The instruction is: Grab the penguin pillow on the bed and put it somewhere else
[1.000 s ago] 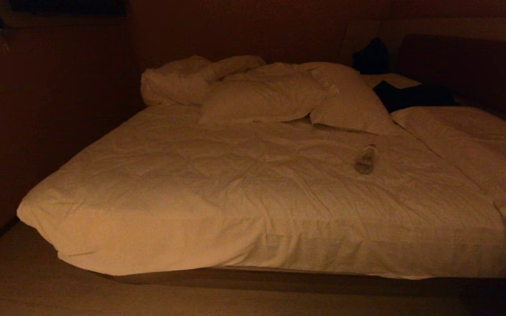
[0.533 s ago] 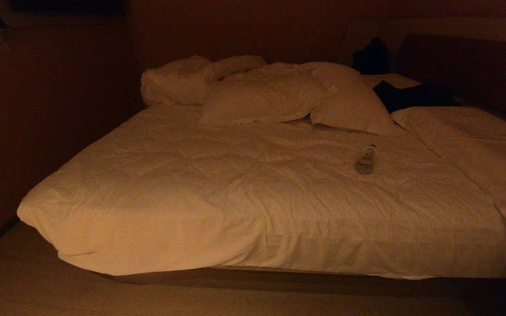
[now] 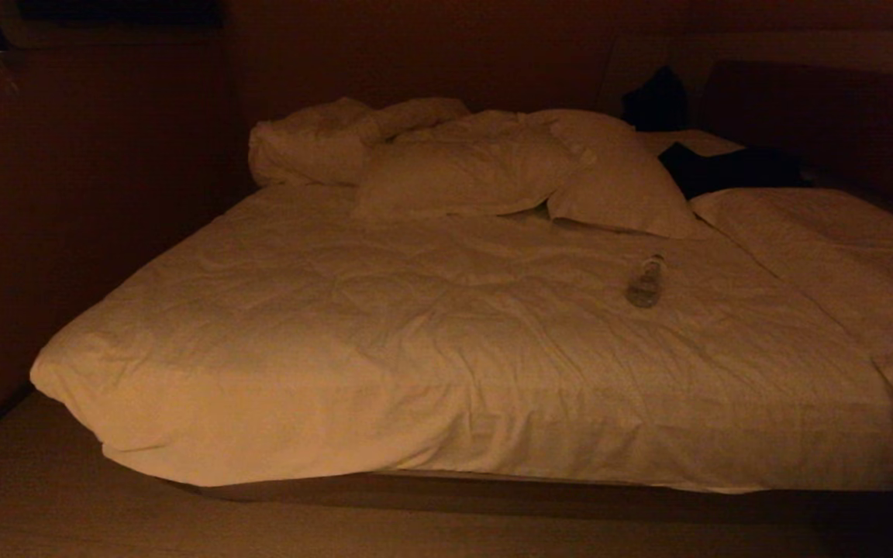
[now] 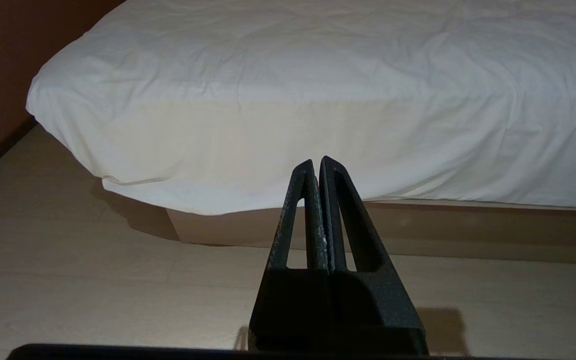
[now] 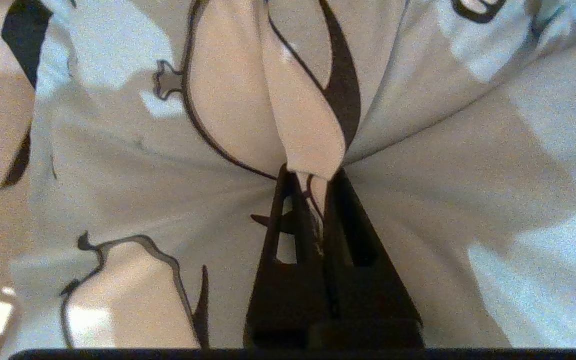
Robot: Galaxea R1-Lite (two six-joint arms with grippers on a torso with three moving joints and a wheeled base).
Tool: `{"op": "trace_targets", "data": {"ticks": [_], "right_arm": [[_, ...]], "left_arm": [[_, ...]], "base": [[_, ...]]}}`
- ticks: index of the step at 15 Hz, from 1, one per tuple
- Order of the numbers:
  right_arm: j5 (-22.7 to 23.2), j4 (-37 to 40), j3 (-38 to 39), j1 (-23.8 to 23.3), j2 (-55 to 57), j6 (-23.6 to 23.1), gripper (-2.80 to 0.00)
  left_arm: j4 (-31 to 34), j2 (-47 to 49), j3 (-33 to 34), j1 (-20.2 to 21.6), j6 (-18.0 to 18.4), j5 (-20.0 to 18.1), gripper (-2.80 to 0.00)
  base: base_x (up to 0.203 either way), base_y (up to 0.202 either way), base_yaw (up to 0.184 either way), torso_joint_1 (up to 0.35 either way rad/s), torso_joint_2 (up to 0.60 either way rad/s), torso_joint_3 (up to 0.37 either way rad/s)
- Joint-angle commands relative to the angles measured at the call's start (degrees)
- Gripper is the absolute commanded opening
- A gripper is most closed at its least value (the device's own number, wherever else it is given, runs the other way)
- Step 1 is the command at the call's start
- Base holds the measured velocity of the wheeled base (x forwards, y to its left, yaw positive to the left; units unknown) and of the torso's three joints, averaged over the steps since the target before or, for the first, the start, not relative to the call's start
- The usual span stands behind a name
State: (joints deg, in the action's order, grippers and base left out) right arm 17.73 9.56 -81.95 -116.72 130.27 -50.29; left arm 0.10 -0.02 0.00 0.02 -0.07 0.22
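From the head view I see the bed (image 3: 446,349) with rumpled white pillows (image 3: 493,174) at its head, a small clear bottle (image 3: 645,281) lying on the duvet and dark clothing (image 3: 733,169) far right; neither arm nor the penguin pillow shows here. In the left wrist view, my left gripper (image 4: 316,167) hangs with fingers pressed together, empty, over the floor (image 4: 93,280) facing the bed's foot. In the right wrist view, my right gripper (image 5: 313,180) has its fingers clamped on a pinched fold of the penguin pillow (image 5: 418,150), whose fabric spreads directly ahead, so this arm does the moving.

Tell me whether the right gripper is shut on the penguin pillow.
Shut on it. In the right wrist view the right gripper pinches a fold of the penguin pillow, with the fabric puckering toward the closed tips.
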Motion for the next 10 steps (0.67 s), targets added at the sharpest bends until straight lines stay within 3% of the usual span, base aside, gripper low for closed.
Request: {"op": "trace_targets", "data": {"ticks": [1, 4, 6, 10], "right_arm": [[0.1, 0.0, -0.1, 0.0, -0.3, -0.2, -2.8], [0.3, 0.2, -0.9, 0.0, -1.2, 0.6, -2.8], [1.0, 1.6, -4.4, 0.0, -3.0, 3.8, -2.8], [2.5, 11.4, -21.2, 0.0, -5.1, 11.1, -2.8]], "left_arm": [[0.0, 0.0, 0.0, 0.1, 0.0, 0.0, -2.8], [0.0, 0.0, 0.0, 0.0, 0.0, 0.0, -2.8], [0.0, -0.1, 0.0, 0.0, 0.0, 0.0, -2.8], [0.0, 0.0, 0.0, 0.0, 0.0, 0.0, -2.8]], "base": [[0.0, 0.0, 0.0, 0.0, 0.0, 0.0], [0.0, 0.0, 0.0, 0.0, 0.0, 0.0], [0.0, 0.0, 0.0, 0.0, 0.0, 0.0], [0.0, 0.0, 0.0, 0.0, 0.0, 0.0]]}}
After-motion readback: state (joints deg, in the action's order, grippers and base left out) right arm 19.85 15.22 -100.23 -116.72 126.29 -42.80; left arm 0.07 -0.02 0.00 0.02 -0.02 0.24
